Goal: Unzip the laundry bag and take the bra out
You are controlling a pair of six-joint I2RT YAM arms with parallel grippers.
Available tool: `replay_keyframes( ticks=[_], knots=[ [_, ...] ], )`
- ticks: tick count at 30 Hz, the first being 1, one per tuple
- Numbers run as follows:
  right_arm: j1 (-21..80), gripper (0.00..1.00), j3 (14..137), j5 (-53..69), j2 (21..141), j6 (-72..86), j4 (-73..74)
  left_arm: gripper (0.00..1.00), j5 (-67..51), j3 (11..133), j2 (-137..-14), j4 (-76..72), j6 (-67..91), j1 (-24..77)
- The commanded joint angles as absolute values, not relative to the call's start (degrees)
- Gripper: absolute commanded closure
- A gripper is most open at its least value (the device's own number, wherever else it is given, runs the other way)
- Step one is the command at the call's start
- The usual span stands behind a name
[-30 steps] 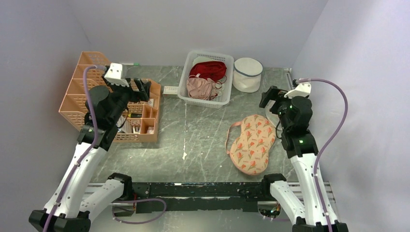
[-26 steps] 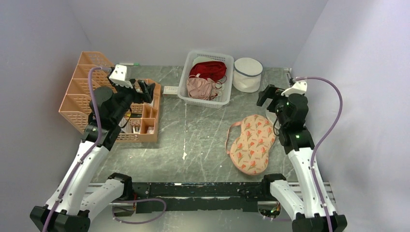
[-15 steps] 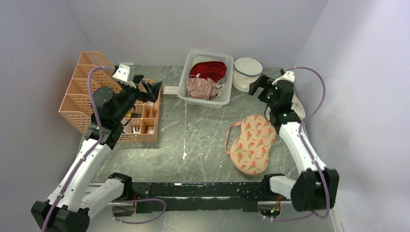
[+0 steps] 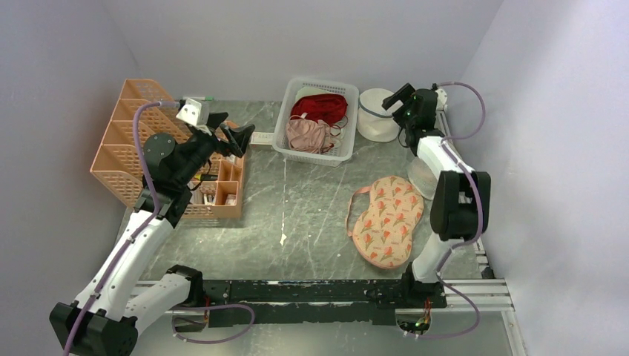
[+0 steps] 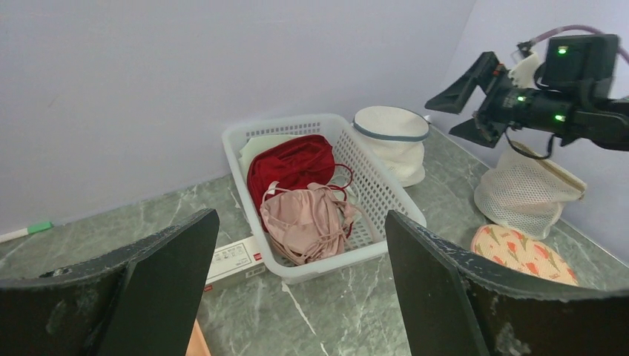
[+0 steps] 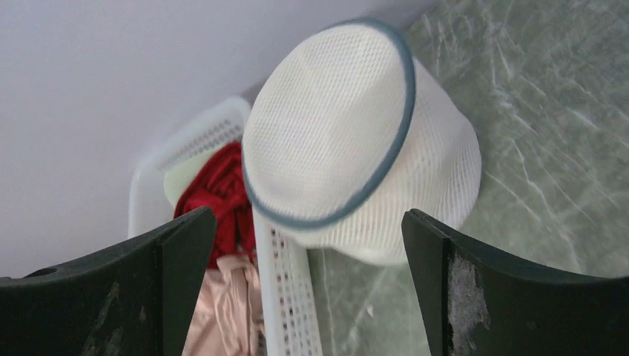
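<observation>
Marble table (image 4: pixel 311 215) | laundry bag (image 4: pixel 377 119) just beside basket (image 4: pixel 310 155) | floral pouch (image 4: pixel 387 220) nearer

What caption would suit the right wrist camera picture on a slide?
Open right gripper facing the white mesh laundry bag, beside the white basket.

A white plastic lattice basket (image 4: pixel 280 133) holds a dark red garment (image 4: pixel 319 106) and a pale pink garment (image 4: pixel 307 134). Left of it stands an orange plastic organiser (image 4: pixel 113 142); near its right front lies a floral peach pouch (image 4: pixel 387 220).
</observation>
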State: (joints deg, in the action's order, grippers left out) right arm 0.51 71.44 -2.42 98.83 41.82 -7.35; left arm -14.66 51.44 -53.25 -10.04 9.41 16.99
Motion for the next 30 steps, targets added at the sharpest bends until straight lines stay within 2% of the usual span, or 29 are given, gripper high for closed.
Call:
replay_keyframes(
  ticks=[1,4,8,11,17,19,20,27,30],
  knots=[
    [-2.89,0.02,79.25,-1.08,107.02,51.68,-5.81,0.06,-17.33,50.9,-53.43,-13.82,9.89,17.37],
    [-4.88,0.07,82.4,4.83,112.75,55.61,-7.85,0.06,-17.56,50.96,-53.69,-13.94,10.07,17.45],
    [-6.92,0.26,86.71,15.56,120.4,59.92,-11.63,0.06,-18.25,50.96,-54.21,-13.98,10.22,17.41],
    [-7.3,0.4,86.53,18.96,122.69,62.73,-14.65,0.06,-18.28,50.97,-54.59,-13.89,10.14,17.41],
    [-9.26,0.89,83.01,22.98,120.23,65.83,-17.84,0.06,-18.11,50.96,-55.35,-13.89,10.15,17.47],
    [-10.29,0.98,80.39,24.46,117.18,66.11,-18.66,0.06,-18.22,50.93,-55.61,-13.87,10.04,17.48],
    [-10.87,1.0,79.14,24.84,115.11,65.86,-18.76,0.06,-18.16,50.89,-55.76,-13.96,10.08,17.45],
    [-14.96,1.0,66.31,34.63,97.65,62.79,-22.22,0.06,-18.69,50.93,-57.11,-14.02,10.56,17.43],
    [-14.78,1.0,60.99,39.04,89.89,57.95,-19.3,0.06,-18.88,50.87,-57.92,-14.15,10.95,17.41]
  ],
)
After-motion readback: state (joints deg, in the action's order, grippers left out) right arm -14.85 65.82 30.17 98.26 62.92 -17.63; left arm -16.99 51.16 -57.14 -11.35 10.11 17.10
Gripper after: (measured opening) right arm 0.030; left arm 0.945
